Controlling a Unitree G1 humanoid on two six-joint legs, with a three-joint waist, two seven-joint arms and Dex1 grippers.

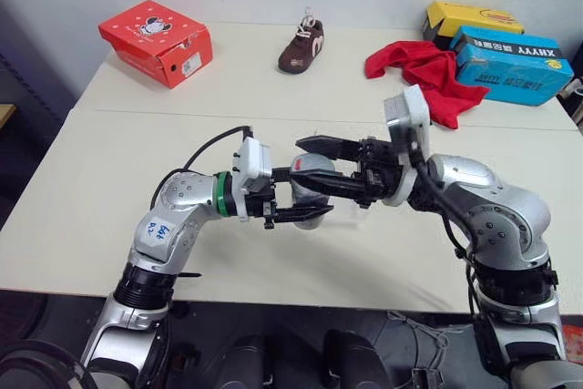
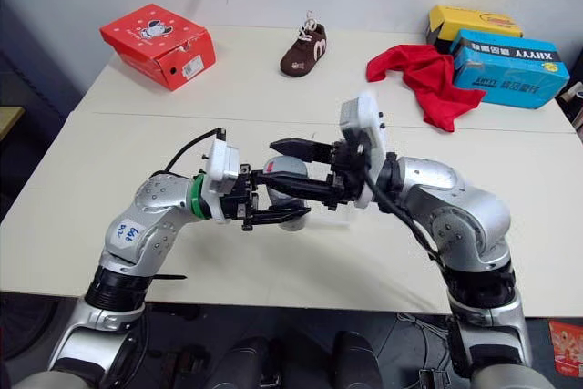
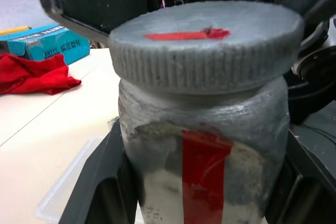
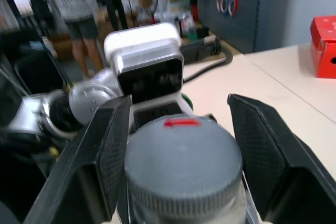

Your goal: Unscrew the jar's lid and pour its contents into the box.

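Above the near part of the pale table (image 1: 109, 225), the small silvery-grey cylindrical jar (image 3: 210, 129), a red stripe down its side, is clamped by the left gripper (image 1: 305, 198) around its body. Its ribbed round grey lid (image 4: 181, 163), bearing a thin red mark, sits screwed on, with the right gripper (image 1: 310, 163) closed on its rim from the opposite side. A clear shallow plastic tray (image 3: 68, 187) lies on the table just below the jar. Farther back, a blue shoe box (image 1: 512, 65) reads "XHYYY", beside a red cloth (image 1: 428, 75).
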